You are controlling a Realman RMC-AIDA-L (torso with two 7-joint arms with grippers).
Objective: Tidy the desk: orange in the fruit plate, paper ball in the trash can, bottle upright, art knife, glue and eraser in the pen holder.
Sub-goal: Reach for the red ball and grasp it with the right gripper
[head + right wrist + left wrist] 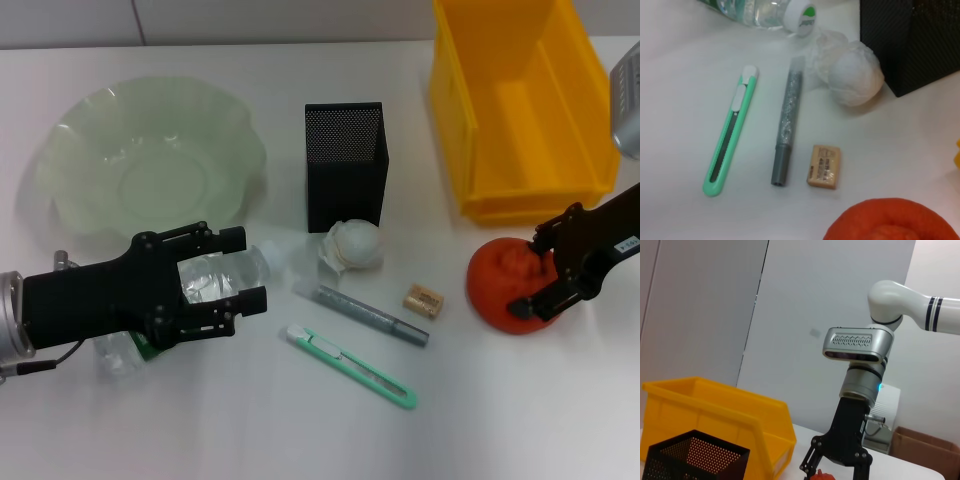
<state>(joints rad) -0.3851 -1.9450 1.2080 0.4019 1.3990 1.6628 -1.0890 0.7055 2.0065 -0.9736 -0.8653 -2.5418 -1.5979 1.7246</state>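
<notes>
Now my right claw [535, 283] narrowly pinches the round orange fruit [507, 287] off-centre; it could roll free when lifted.

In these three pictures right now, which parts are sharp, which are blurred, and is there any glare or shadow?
Head view: even light; the bottle glints under the left gripper, and the pen holder casts only a faint shadow. Right wrist view: art knife, glue and eraser fairly sharp, the orange at the edge blurred. Left wrist view: the right gripper sharp, the pen holder slightly soft.
</notes>
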